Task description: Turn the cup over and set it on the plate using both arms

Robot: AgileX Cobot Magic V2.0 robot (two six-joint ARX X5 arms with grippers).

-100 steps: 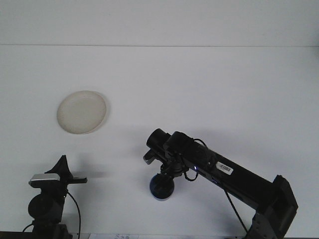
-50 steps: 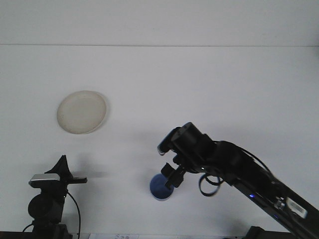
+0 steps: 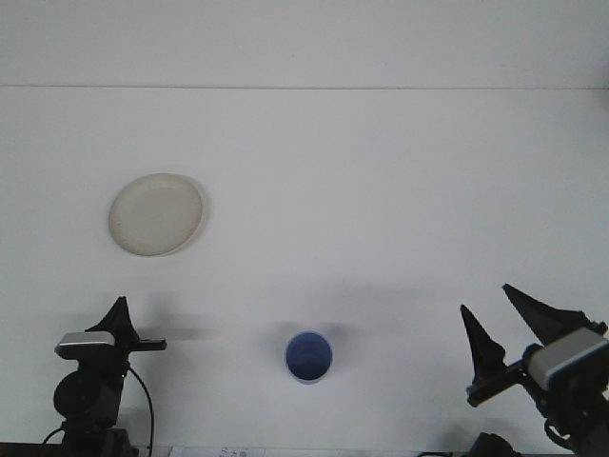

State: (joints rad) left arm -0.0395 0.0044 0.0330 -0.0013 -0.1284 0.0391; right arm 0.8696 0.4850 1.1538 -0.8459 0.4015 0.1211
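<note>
A blue cup (image 3: pixel 308 357) stands upright on the white table near the front edge, its mouth facing up and nothing touching it. The cream plate (image 3: pixel 156 213) lies flat at the left, well behind the cup and with nothing on it. My right gripper (image 3: pixel 484 297) is at the bottom right, open, with both dark pointed fingers (image 3: pixel 479 345) spread and nothing between them; it is far to the right of the cup. At the bottom left sits my left gripper (image 3: pixel 119 319), low by the front edge and left of the cup.
The back edge of the table (image 3: pixel 304 88) runs across the top of the view.
The right arm has let go of the cup and drawn back to the bottom right corner. The cup stays upright where it was set. The left arm has not moved.
</note>
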